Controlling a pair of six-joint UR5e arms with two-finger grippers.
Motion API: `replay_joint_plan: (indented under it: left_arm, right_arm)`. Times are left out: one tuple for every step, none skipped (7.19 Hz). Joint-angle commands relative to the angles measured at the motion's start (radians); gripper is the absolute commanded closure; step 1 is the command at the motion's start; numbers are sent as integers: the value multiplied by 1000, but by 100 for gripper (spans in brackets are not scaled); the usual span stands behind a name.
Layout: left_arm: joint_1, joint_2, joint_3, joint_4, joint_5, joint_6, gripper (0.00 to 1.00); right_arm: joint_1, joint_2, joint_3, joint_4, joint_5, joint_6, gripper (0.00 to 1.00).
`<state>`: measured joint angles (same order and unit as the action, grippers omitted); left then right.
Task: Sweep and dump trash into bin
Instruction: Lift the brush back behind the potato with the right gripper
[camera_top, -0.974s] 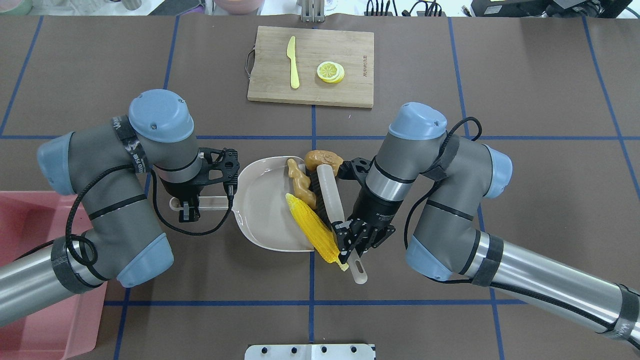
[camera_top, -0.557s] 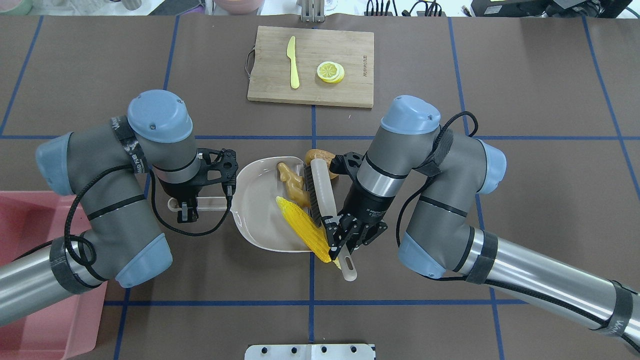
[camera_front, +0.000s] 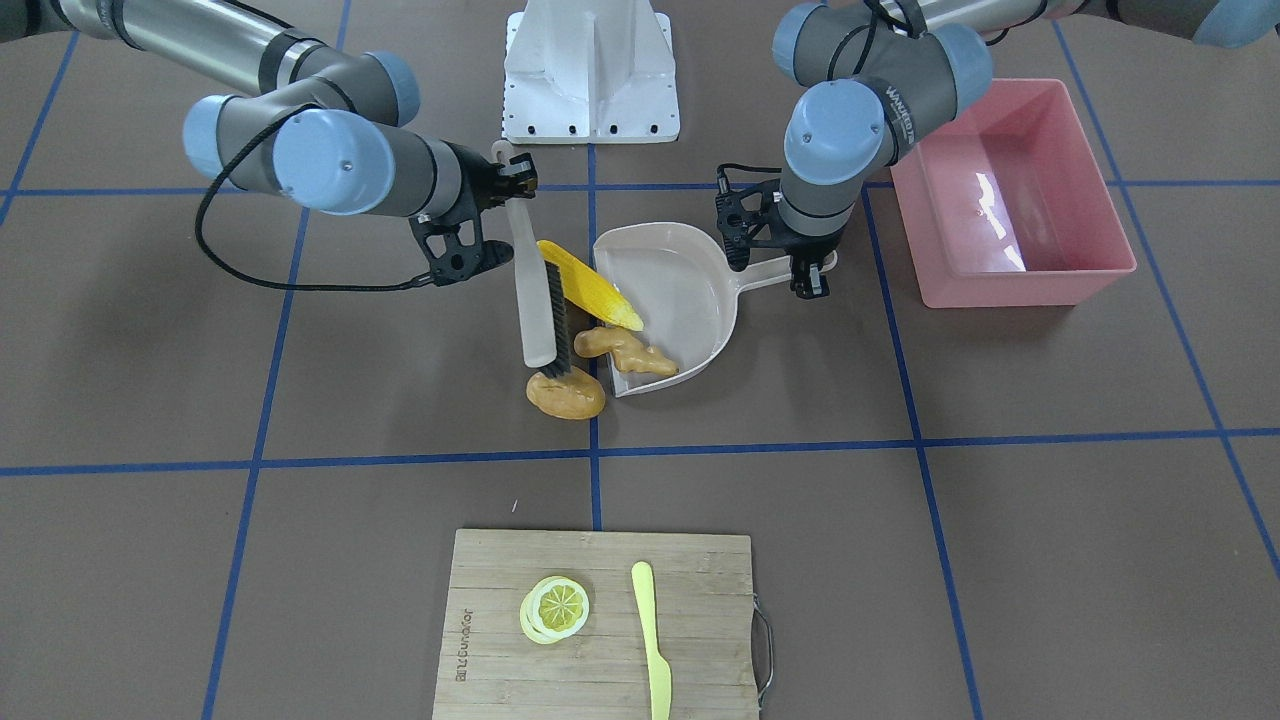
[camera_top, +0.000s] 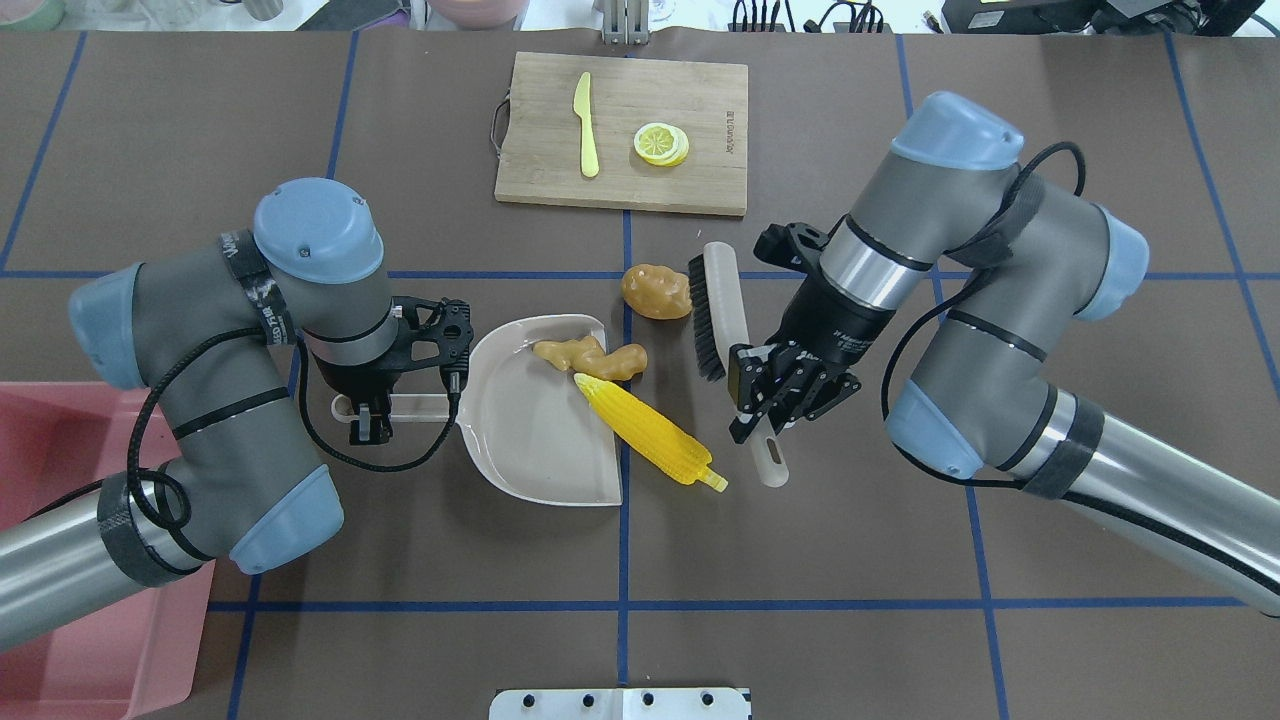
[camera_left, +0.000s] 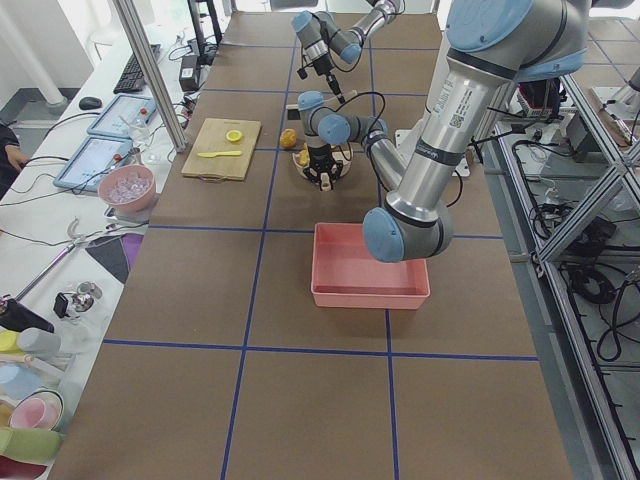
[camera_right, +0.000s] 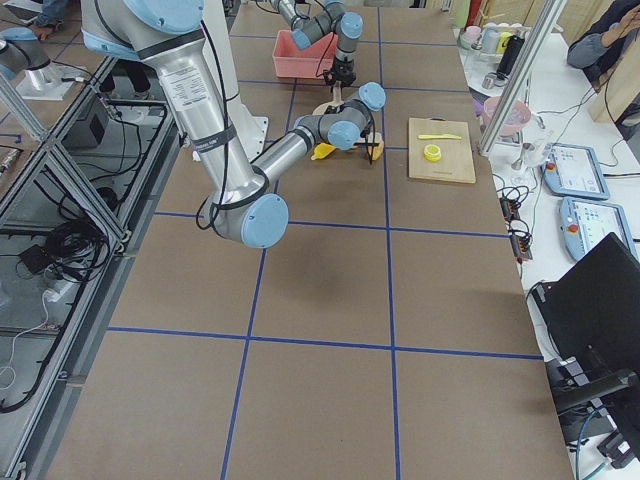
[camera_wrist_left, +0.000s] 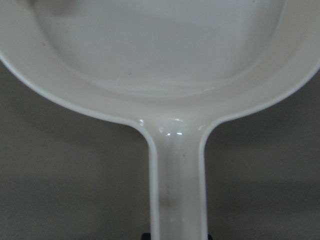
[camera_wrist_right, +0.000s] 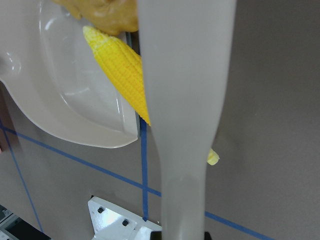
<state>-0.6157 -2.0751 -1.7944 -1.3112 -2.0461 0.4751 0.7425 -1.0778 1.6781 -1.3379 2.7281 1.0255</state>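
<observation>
My left gripper (camera_top: 365, 410) is shut on the handle of the beige dustpan (camera_top: 520, 430), which lies flat on the table; the handle fills the left wrist view (camera_wrist_left: 177, 180). My right gripper (camera_top: 762, 412) is shut on the handle of a white brush (camera_top: 722, 300), held to the right of the trash. The tan ginger root (camera_top: 590, 358) lies across the dustpan's open edge. The yellow corn cob (camera_top: 650, 437) lies across that edge. The brown potato (camera_top: 655, 291) sits on the table beyond the pan. The pink bin (camera_front: 1010, 200) stands behind my left arm.
A wooden cutting board (camera_top: 622, 130) with a yellow knife (camera_top: 586, 125) and lemon slices (camera_top: 661, 144) lies at the far middle. A white mount plate (camera_top: 620, 704) sits at the near edge. Blue tape lines cross the brown table.
My right arm has pulled the brush away from the dustpan, right and farther out. The corn has slid mostly out of the pan. The potato now lies uncovered. The left arm held still.
</observation>
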Motion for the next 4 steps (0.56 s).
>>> replay_joint_plan:
  left_arm:
    - [-1, 1, 0, 3, 0, 4, 100]
    - [-1, 1, 0, 1, 0, 4, 100]
    - [-1, 3, 0, 3, 1, 4, 100]
    - [-4, 3, 1, 7, 0, 4, 100]
  right_arm:
    - [44, -30, -14, 0, 10, -22, 100]
    - [60, -50, -44, -1, 1, -107, 100]
    - [76, -53, -110, -3, -1, -207, 100]
    - [80, -18, -177, -3, -19, -299, 100]
